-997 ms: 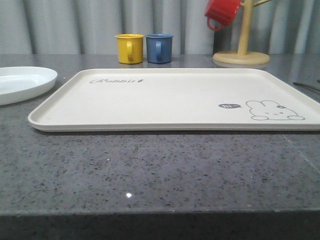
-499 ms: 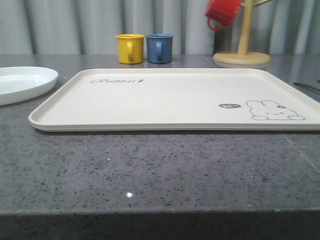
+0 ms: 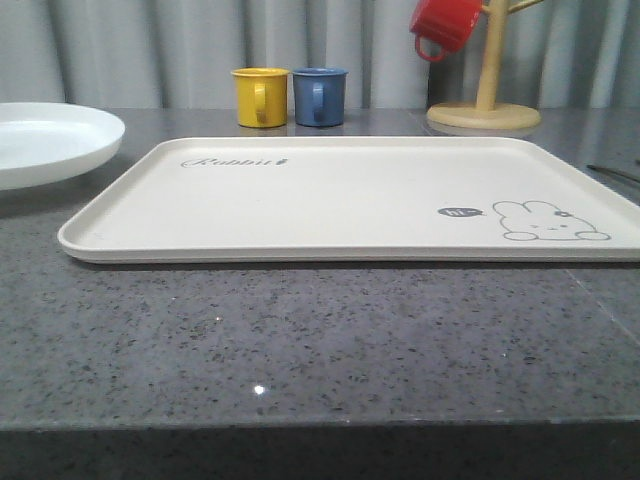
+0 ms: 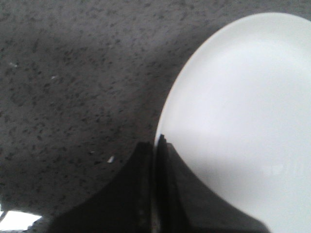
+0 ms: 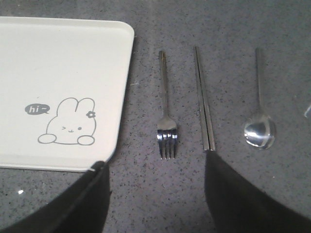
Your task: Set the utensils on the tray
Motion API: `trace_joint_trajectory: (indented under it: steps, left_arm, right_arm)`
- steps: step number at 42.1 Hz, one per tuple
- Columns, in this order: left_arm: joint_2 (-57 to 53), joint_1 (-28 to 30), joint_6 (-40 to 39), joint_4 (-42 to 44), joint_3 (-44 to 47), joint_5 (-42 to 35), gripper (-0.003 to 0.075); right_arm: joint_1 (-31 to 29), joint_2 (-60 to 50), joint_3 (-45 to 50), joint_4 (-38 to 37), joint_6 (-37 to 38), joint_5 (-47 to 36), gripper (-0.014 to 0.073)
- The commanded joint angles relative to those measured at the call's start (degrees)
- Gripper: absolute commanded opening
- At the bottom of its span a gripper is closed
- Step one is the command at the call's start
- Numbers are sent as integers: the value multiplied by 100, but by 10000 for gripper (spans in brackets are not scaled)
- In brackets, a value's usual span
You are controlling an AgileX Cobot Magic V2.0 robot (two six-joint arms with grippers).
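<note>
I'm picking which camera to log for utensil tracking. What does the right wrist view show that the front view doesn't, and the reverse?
Right wrist view: the fork, the chopsticks and the spoon lying side by side on the counter beside the tray's rabbit corner, with the open right gripper above them.

Front view: the white plate at the tray's left, the yellow mug, the blue mug, and the red mug on its wooden stand.

Both: the tray, bare, and its rabbit drawing.
</note>
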Motion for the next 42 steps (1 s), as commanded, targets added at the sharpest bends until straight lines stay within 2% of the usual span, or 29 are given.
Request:
trace_joint_trajectory:
  steps: [1,10,17,26,33,37,42]
  left_arm:
    - [-424,-345,23,-311,-333,183,-20]
    - [-421,-1462,23,-311,-454,303,-20]
    - [-207,-2245,23,-311,-454,16,-20]
    - [138,-2832,23,-311,-454,-280,-20]
    - [351,-2938,23,-290,-454,-242,-14]
    - [349,-2938,23,-285,-454,-211,69]
    - [302,-2938,23,-99,-526,-195,271]
  right_arm:
    - [-28,52,-157,-68,-59,-377,459]
    - [-28,52,-157,-68,-59,-377,459]
    - [-28,52,-157,-68,-59,-377,459]
    - [-28,52,-157,-68,-59,-377,459]
    - [-28,52,-157,-68,-59,-377,459]
    - [-28,52,-157,-68,-59,-377,459]
    - [-28,52,-157,-68,-59,-377,459]
